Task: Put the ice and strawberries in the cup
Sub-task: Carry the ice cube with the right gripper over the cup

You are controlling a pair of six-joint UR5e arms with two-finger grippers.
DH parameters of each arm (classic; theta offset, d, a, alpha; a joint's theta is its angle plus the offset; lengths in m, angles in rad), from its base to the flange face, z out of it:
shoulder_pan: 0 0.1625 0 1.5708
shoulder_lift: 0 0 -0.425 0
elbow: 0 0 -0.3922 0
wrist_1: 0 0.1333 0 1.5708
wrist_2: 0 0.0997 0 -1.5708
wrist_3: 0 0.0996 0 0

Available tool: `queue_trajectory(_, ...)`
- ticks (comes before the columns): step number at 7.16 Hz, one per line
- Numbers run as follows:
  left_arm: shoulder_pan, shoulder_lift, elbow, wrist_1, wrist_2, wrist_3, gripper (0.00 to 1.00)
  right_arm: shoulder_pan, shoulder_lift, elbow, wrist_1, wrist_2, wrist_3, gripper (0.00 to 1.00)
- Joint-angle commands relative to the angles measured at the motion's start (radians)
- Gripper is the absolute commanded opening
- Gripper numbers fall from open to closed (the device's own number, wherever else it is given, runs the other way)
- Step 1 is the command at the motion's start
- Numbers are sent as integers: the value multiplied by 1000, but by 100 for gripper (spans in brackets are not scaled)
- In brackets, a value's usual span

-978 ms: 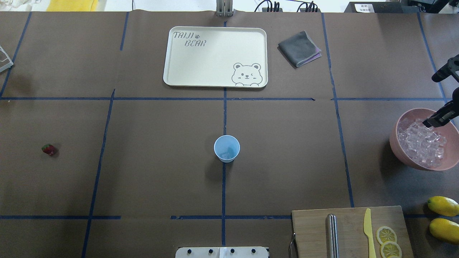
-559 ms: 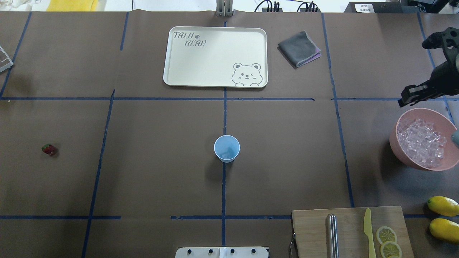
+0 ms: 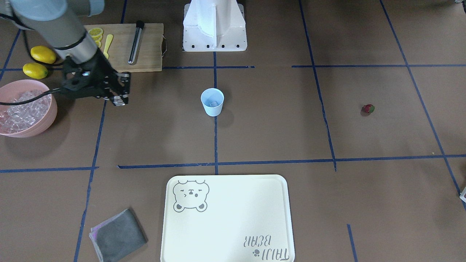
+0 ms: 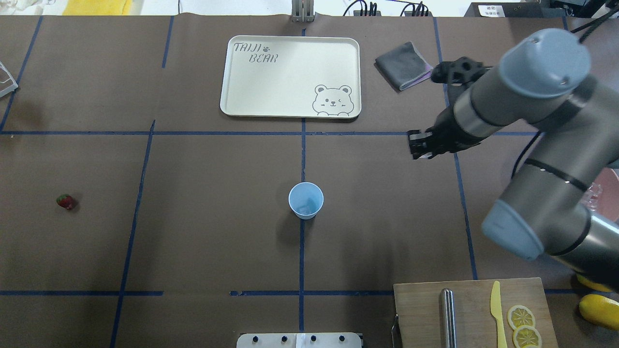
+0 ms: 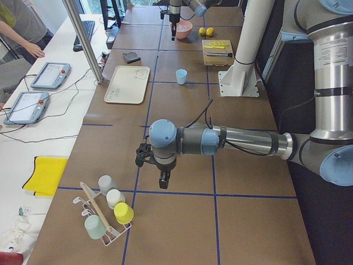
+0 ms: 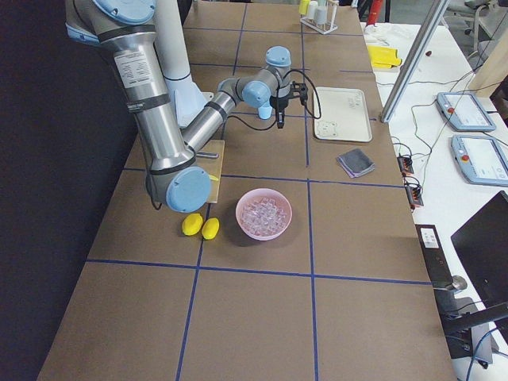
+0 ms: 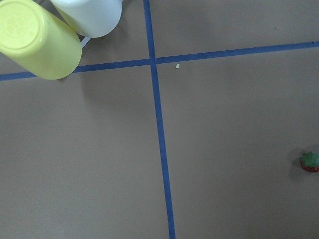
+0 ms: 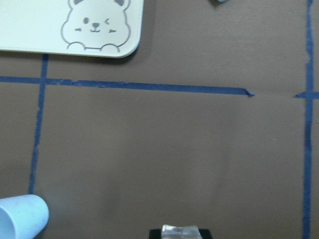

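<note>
The pale blue cup (image 4: 305, 200) stands upright at the table's middle, with what looks like an ice cube in it (image 3: 214, 103). It also shows in the right wrist view (image 8: 22, 215). My right gripper (image 4: 420, 146) is shut on a clear ice cube (image 8: 180, 231) and hovers above the table, right of and beyond the cup. More ice (image 3: 22, 107) fills the pink bowl (image 3: 38, 127) at the right end. The strawberry (image 4: 66, 201) lies alone far left, also in the left wrist view (image 7: 309, 162). My left gripper (image 5: 164, 179) hangs over the left end, empty; I cannot tell whether it is open.
A cream bear tray (image 4: 290, 77) and a folded grey cloth (image 4: 403, 65) lie at the back. A cutting board (image 4: 471, 314) with a yellow knife and lemon slices sits front right, with lemons (image 3: 38, 62) beside it. A cup rack (image 5: 105, 212) stands at the far left end.
My right arm has lifted out of the pink bowl and swung left toward the table's middle, carrying an ice cube. The cup and strawberry have not moved.
</note>
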Motion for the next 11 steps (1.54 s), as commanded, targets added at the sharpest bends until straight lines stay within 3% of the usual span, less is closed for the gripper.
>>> queue_trajectory(1,0,2,0,1,0,-1,100,-141,216,-35,-179,-124,75,4)
queue_trajectory(3,0,2,1,1,0,1,100,-213,314,-99,-178,-184,164,4)
queue_trajectory(5,0,2,4,0,0,1,100,-262,327,-141,-168,-224,179,4)
queue_trajectory(7,0,2,9,1,0,-1,100,-285,343,-254,-53,-247,205,4)
queue_trajectory(8,0,2,11,1,0,1,100,-304,348,-264,-52,-267,207,5)
queue_trajectory(9,2,2,15,0,0,1,100,-313,348,-268,-52,-271,206,12)
queue_trajectory(10,5,2,15,0,0,1,100,-313,348,-271,-52,-269,199,44)
queue_trajectory(11,6,2,15,0,0,1,100,-313,345,-271,-52,-271,178,93)
